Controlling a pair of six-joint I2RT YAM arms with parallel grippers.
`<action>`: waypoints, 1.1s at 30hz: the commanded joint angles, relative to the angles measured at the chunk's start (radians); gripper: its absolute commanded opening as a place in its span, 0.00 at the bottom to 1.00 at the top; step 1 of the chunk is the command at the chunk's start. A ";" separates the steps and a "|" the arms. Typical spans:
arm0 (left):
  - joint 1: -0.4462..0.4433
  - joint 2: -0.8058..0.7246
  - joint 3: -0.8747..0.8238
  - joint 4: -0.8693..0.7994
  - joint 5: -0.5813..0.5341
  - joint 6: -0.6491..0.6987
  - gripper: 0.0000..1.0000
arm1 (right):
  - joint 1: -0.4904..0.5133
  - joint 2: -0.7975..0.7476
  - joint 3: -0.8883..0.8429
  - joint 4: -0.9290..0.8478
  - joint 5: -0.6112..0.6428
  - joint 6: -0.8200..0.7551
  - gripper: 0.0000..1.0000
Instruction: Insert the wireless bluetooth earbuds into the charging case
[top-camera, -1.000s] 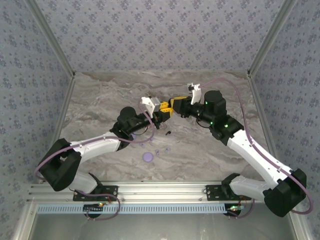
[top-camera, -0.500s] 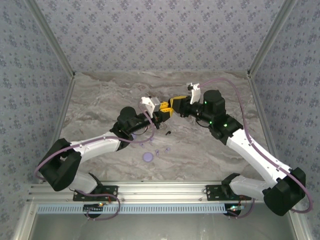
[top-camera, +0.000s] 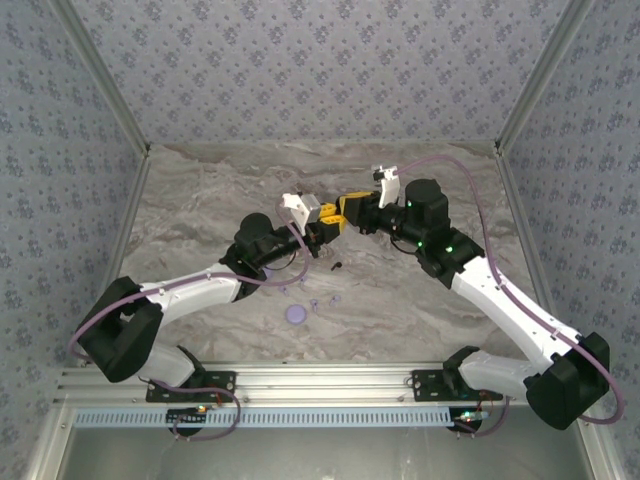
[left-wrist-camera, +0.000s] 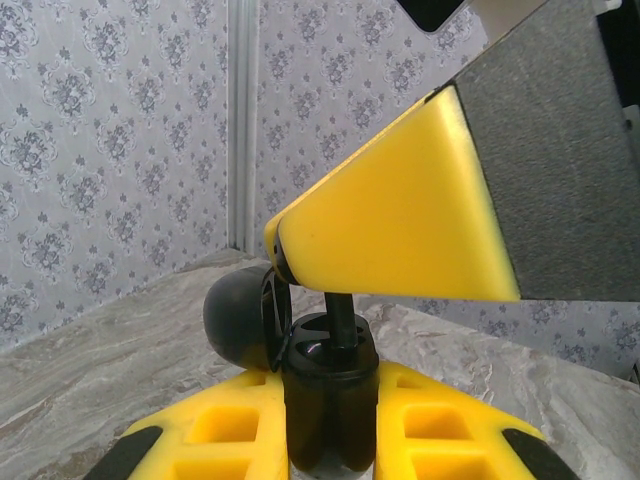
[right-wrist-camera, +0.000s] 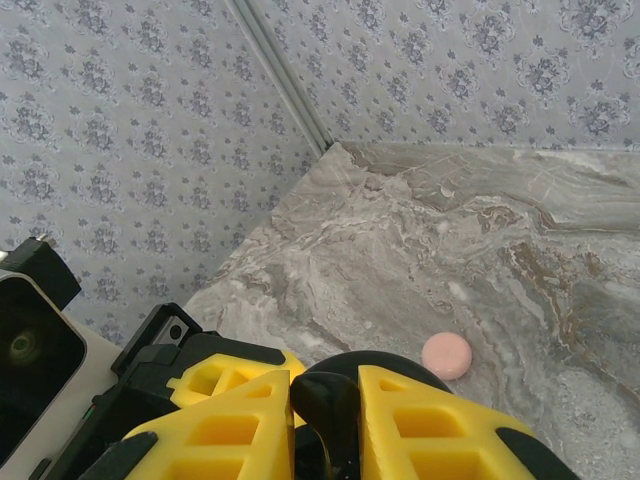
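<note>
Well, the two arms meet tip to tip over the middle of the tabletop (top-camera: 200, 210). The left fingers (top-camera: 322, 233) are close together and hold the black charging case (left-wrist-camera: 330, 400) between them. The case stands upright in the grip. Seen from the left wrist, its round lid (left-wrist-camera: 238, 318) is flipped open to the left of the fingers.

The right fingers (top-camera: 346, 212) are pinched tight too. They sit above the case, tilted, and one yellow finger (left-wrist-camera: 400, 230) hangs right over the open case. A thin black stem pokes down from that finger's tip into the top of the case. This is the black earbud (left-wrist-camera: 343, 318), and it touches the case. From the right wrist a black piece shows in the narrow gap between the yellow fingers, but it is hard to tell there if it is the bud or the case.

The other bits lie on the tabletop, on the side of the fingers that is nearer the arm bases. A small black bud (top-camera: 336, 266) lies close to the meeting fingers. A bit nearer the bases lie tiny lilac pieces (top-camera: 313, 303), and just beside them a round lilac disc (top-camera: 296, 314). A pink disc (right-wrist-camera: 446, 356) lies on the tabletop past the right fingers, apart from them
</note>
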 joint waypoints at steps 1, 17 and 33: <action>-0.008 0.005 0.031 0.043 0.029 -0.007 0.00 | 0.011 0.011 0.018 -0.021 0.018 -0.029 0.22; -0.008 0.007 0.034 0.029 0.003 -0.009 0.00 | 0.021 0.026 0.041 -0.047 -0.013 -0.049 0.27; -0.008 -0.007 0.006 0.051 -0.027 -0.002 0.00 | -0.027 -0.018 0.170 -0.188 -0.031 -0.054 0.59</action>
